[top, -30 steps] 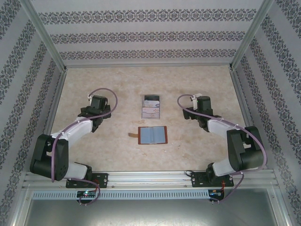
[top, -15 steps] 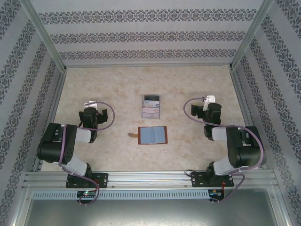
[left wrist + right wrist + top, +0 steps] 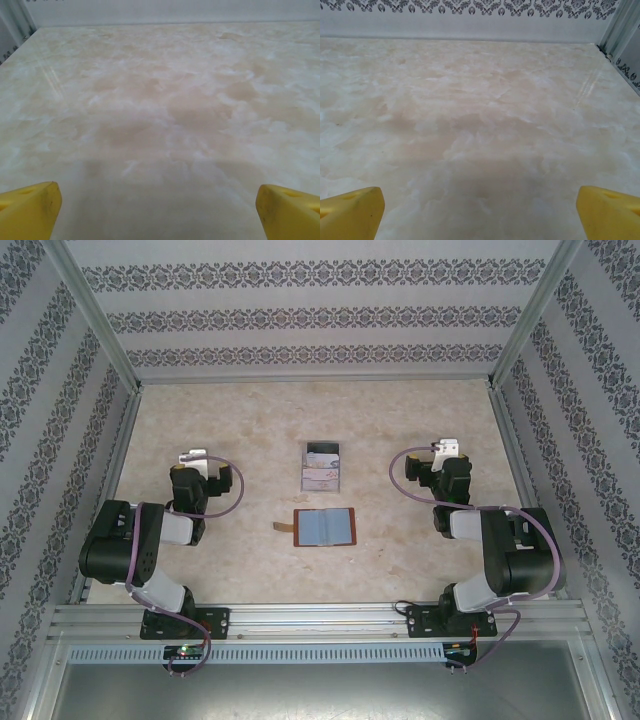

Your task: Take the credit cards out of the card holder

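Left gripper (image 3: 160,214) back; tray (image 3: 322,469) beyond card holder (image 3: 325,527).

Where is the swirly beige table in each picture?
Top external: the table fills the middle, with the card holder lying open on it.
Left wrist: the table runs from the yellow fingertips to the back wall.
Right wrist: the table runs up to the patterned back wall.
Shared landmark: the back wall along its far edge.
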### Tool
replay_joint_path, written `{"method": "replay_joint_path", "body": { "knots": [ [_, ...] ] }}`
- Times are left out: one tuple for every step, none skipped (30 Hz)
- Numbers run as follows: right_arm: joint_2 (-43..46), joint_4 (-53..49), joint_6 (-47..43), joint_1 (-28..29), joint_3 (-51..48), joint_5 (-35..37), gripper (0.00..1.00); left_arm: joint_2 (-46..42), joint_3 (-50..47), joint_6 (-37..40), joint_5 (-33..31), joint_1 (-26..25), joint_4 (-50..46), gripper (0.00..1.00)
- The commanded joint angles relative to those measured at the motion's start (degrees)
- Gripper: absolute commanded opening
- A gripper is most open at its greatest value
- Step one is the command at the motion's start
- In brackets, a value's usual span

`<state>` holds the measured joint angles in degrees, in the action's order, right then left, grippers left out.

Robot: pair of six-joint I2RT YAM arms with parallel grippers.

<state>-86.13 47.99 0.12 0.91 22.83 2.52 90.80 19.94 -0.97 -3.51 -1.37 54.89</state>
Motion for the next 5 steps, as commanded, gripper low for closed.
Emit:
{"method": "replay_joint_path", "body": {
  "knots": [
    [-0.2,2.8,0.1,0.9,-0.8,-0.4,0.98,0.1,-1.0,2.0,3.6,0.7,4.9,1.0],
    [-0.3,3.3,-0.1,1.2,-1.0,-0.1,0.98,0.0,-0.5,1.9,3.5,0.7,3.8,1.0],
    [-0.2,3.2,-0.2,1.2,-1.0,0.0,0.98,0.0,0.2,1.9,3.4,0.7,2.4,1.0],
    [-0.3,3.0,0.0,1.1,-0.9,-0.3,0.98,0.0,1.1,1.9,3.3,0.7,0.9,1.0],
    [0.0,2.8,0.4,0.6,-0.8,-0.9,0.98,0.0,2.1,1.8,3.2,0.7,-1.2,1.0]
  ]
}}
